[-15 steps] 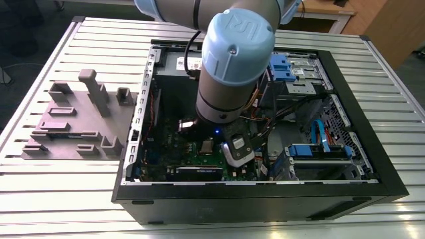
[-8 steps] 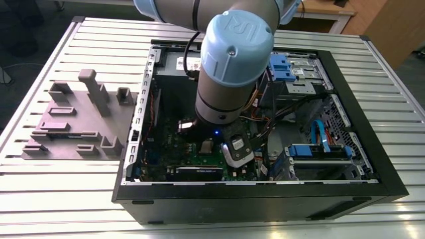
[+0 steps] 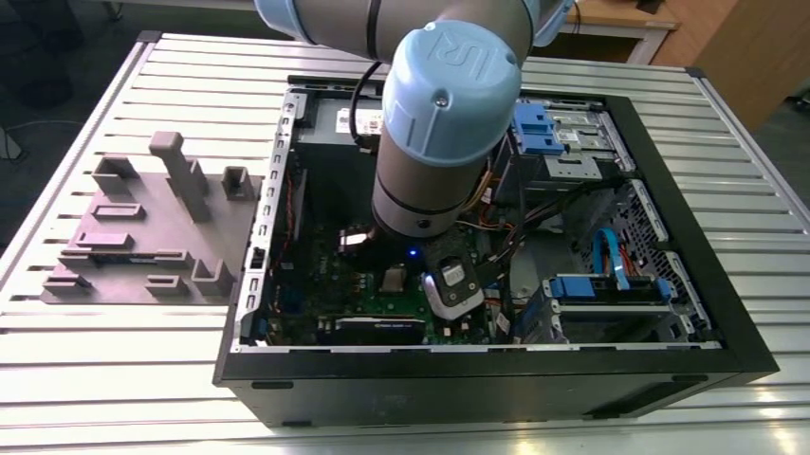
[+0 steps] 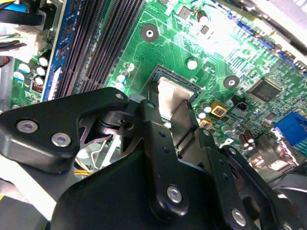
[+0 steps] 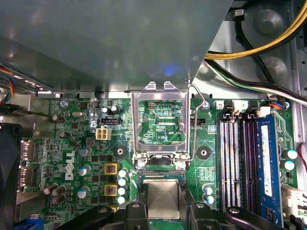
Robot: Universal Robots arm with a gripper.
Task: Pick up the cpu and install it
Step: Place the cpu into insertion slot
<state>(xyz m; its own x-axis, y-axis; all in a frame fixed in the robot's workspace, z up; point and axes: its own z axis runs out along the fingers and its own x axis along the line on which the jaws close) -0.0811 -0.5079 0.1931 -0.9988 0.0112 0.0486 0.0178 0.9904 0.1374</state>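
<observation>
Reaching down into the open computer case, the gripper has its fingers closed on the cpu, holding the shiny square chip right over the socket on the green board, below the lifted metal frame

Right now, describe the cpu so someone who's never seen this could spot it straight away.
Find the open computer case on the slatted table, then its green motherboard. The cpu sits by the hinged-open silver socket frame, at the gripper: a flat silver-grey square, plain beside the busy circuitry.
</observation>
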